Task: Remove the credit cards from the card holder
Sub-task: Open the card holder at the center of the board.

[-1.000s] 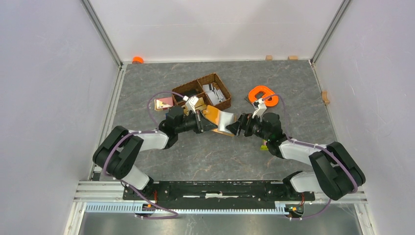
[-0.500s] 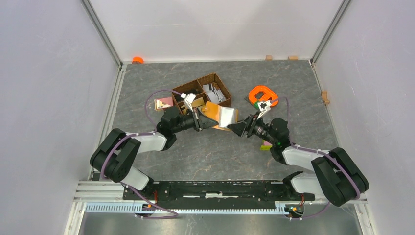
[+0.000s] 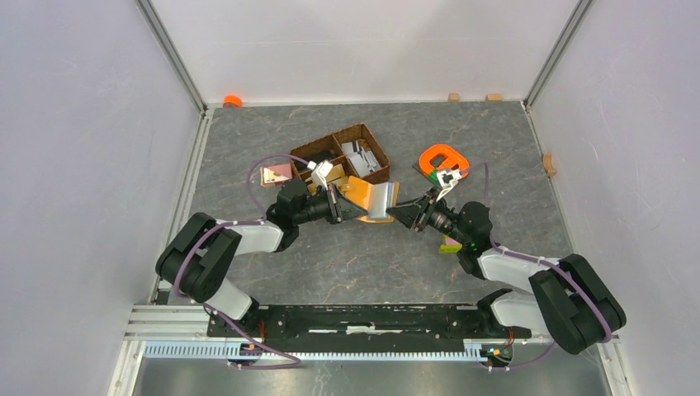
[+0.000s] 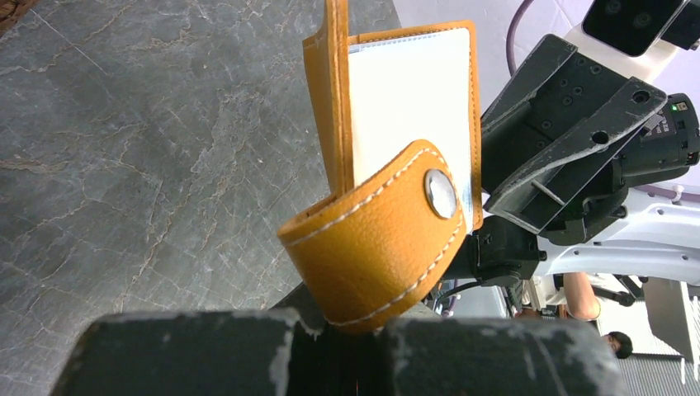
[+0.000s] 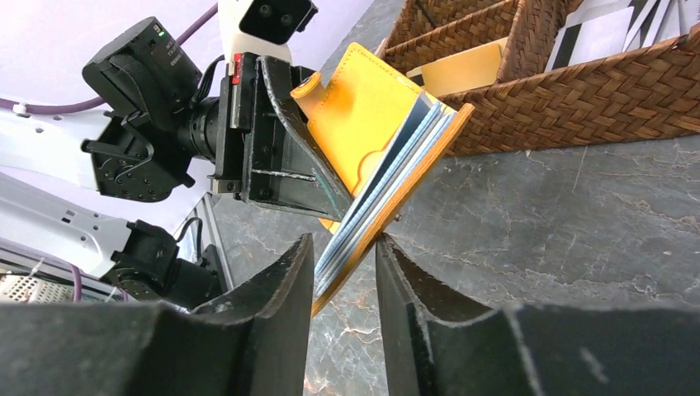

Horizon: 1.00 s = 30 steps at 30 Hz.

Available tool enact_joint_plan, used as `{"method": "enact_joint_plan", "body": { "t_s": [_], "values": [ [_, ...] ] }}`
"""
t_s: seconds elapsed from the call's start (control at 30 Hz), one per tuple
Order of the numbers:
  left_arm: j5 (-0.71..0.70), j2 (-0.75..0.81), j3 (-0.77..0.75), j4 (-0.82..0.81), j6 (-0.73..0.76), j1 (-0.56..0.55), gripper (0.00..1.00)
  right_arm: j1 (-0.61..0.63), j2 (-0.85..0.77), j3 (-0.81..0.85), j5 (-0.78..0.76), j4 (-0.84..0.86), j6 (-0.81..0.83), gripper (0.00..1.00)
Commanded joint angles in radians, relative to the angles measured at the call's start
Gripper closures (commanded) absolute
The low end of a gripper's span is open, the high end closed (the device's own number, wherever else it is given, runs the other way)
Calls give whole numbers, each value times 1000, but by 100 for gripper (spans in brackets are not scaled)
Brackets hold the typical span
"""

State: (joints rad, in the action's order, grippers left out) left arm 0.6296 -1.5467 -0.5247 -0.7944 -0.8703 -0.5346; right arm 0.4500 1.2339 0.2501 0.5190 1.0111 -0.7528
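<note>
Jaws of the left gripper (image 3: 336, 206) are clamped on the tab end of the card holder (image 3: 376, 200), which is held tilted near the wicker basket (image 3: 364, 131), while those of the right gripper (image 5: 343, 243) are set narrow astride its free edge, contact not determinable.

Open grey marbled surface (image 3: 363, 256) stretches between the arm bases and the raised mustard-orange leather card holder (image 3: 373, 200) — easy passage there. Just behind it the brown wicker basket (image 3: 376, 148) crowds close; the orange plastic ring (image 3: 442, 158) blocks the back right.
</note>
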Motion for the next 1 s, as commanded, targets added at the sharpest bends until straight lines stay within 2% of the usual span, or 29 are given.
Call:
{"method": "enact_joint_plan", "body": {
  "t_s": [0.0, 0.07, 0.13, 0.4, 0.7, 0.83, 0.97],
  "values": [
    [-5, -3, -39, -18, 43, -4, 98, 4, -21, 12, -6, -4, 32, 65],
    [-5, -4, -39, -18, 45, -4, 98, 4, -12, 19, -6, -20, 36, 72],
    [-4, -5, -41, -19, 45, -4, 98, 4, 0, 26, -5, -33, 42, 74],
    [-5, 7, -37, -23, 60, -12, 98, 6, 62, 68, 0, -102, 55, 68],
    [-39, -6, -78, 70, 123, -65, 98, 21, 114, 87, 23, -87, 47, 70],
    [-58, -4, -94, 123, 150, -75, 98, 24, 128, 97, 27, -99, 49, 75],
    [-67, -12, -114, 163, 168, -83, 96, 27, 144, 110, 29, -124, 55, 85]
  ]
}}
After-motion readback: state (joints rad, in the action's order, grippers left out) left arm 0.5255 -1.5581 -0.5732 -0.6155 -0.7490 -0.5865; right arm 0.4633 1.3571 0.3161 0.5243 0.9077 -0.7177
